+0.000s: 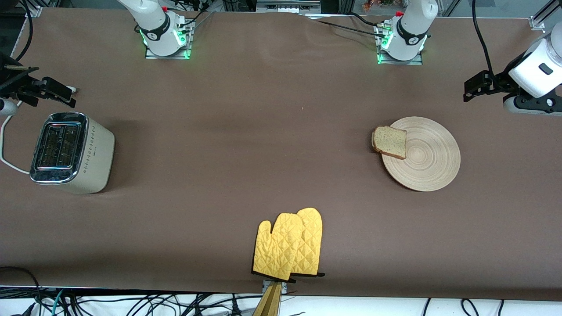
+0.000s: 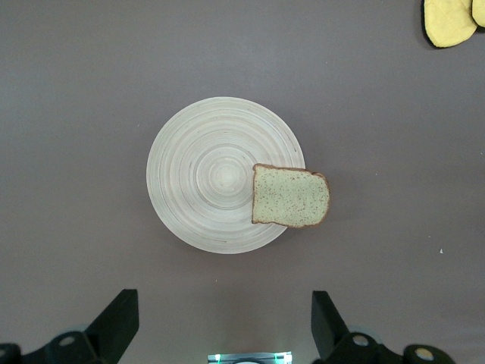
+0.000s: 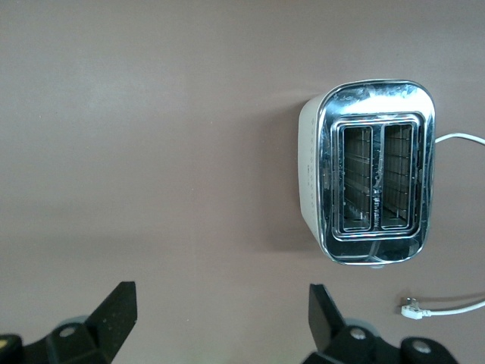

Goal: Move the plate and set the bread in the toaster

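Black fingers of the left hand [image 2: 220, 334] stand wide apart with nothing between them; the hand hangs up in the air over the worktop [image 1: 263, 131] at the left arm's end, just beside the plate [image 1: 428, 158]. On the plate's rim lies the bread [image 1: 390, 141], flat, one part on the wood and the other part jutting out past the edge toward the right arm's end. The right hand [image 3: 220, 330] is likewise spread wide and holds nothing, up in the air at the right arm's end, near the toaster [image 1: 72, 151]. That toaster stands upright on the worktop, both slots bare, its white cord [image 1: 6, 153] trailing beside it. Two yellow mitts [image 1: 289, 243] lie overlapping at the worktop's edge nearest the front camera.
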